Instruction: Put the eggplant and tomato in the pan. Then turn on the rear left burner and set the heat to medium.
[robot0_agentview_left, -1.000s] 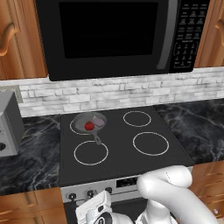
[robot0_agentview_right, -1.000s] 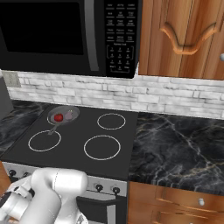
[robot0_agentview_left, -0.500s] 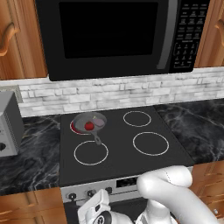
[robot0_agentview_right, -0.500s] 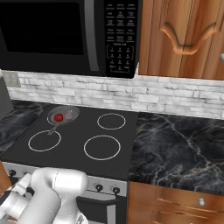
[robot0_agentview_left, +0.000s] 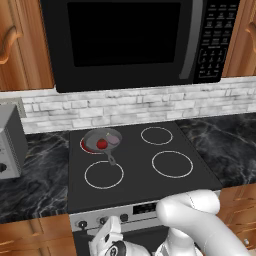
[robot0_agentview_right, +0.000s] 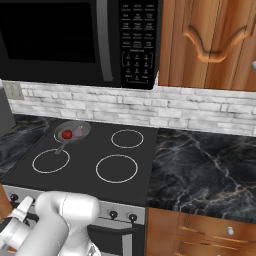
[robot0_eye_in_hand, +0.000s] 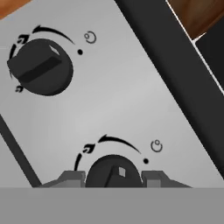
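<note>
While the tomato (robot0_agentview_left: 101, 144) and eggplant (robot0_agentview_left: 113, 141) lie in the pan (robot0_agentview_left: 102, 139) on the glowing rear left burner (robot0_agentview_left: 87, 147), the fingers (robot0_eye_in_hand: 114, 177) grasp a knob (robot0_eye_in_hand: 113, 172); turn slowly, stopping at the middle mark.

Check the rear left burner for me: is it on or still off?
On: the rear left burner glows red under the pan, where the tomato sits, while the other rings stay white.
</note>
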